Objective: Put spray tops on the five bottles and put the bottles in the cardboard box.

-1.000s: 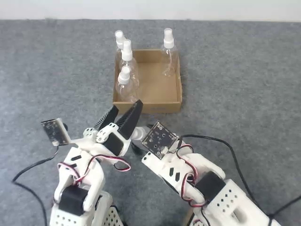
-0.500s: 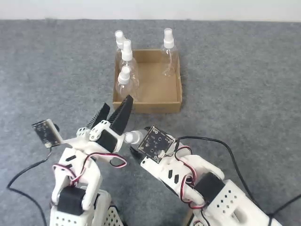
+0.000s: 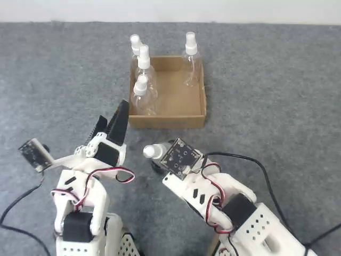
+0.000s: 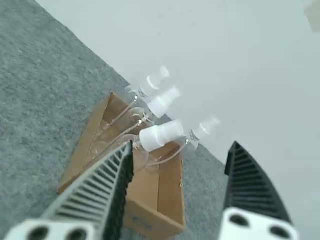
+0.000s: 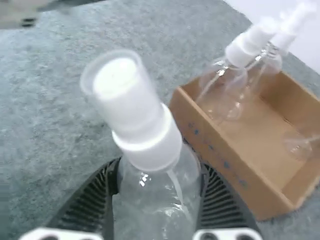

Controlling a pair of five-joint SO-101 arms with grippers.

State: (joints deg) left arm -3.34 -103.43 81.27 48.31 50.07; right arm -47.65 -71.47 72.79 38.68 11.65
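the fifth bottle (image 5: 150, 160), its spray top (image 5: 125, 95) fitted, was clamped at the shoulders by the right hand (image 5: 158, 200) and held tilted over the table (image 3: 266, 96) just short of the cardboard box (image 3: 166, 121). it was judged ready for loading beside the four capped bottles (image 3: 140, 88) standing at the box. the left hand (image 3: 113, 114) hung alongside, jaws wide apart and empty, angled toward the box and apparently clear of the route.

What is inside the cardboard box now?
The cardboard box holds four bottles with spray tops: front bottle, middle bottle and rear bottle along one wall, lone bottle by the opposite wall. The rear bottle's base is covered by the middle bottle.
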